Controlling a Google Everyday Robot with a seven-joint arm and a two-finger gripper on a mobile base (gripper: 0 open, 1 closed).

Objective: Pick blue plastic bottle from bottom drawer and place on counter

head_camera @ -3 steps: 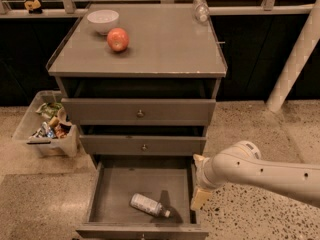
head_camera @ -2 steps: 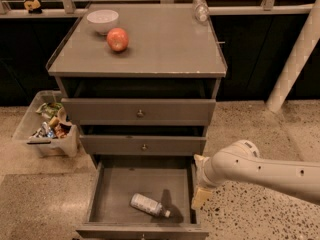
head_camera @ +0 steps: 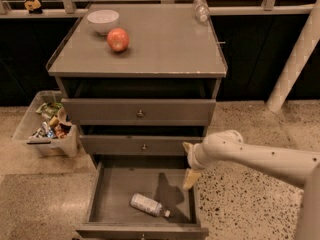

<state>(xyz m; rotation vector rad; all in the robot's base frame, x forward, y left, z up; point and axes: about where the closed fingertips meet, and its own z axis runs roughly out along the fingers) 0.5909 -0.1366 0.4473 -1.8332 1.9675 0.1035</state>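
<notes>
The blue plastic bottle (head_camera: 146, 204) lies on its side in the open bottom drawer (head_camera: 115, 194), near the front, with its white cap pointing right. My gripper (head_camera: 189, 163) hangs over the drawer's right rear corner, above and to the right of the bottle and apart from it. Its two yellowish fingers are spread and hold nothing. The white arm reaches in from the right. The counter (head_camera: 165, 49) is the grey top of the cabinet, above the two shut drawers.
On the counter stand a white bowl (head_camera: 103, 20), a red apple (head_camera: 118, 39) and a clear ribbed bottle (head_camera: 201, 8) at the back right. A plastic bin of litter (head_camera: 47, 126) sits on the floor to the left. A white post (head_camera: 297, 59) leans at the right.
My gripper and arm have shifted slightly left and down, closer to the drawer's right rear corner. The bottle has not moved.
</notes>
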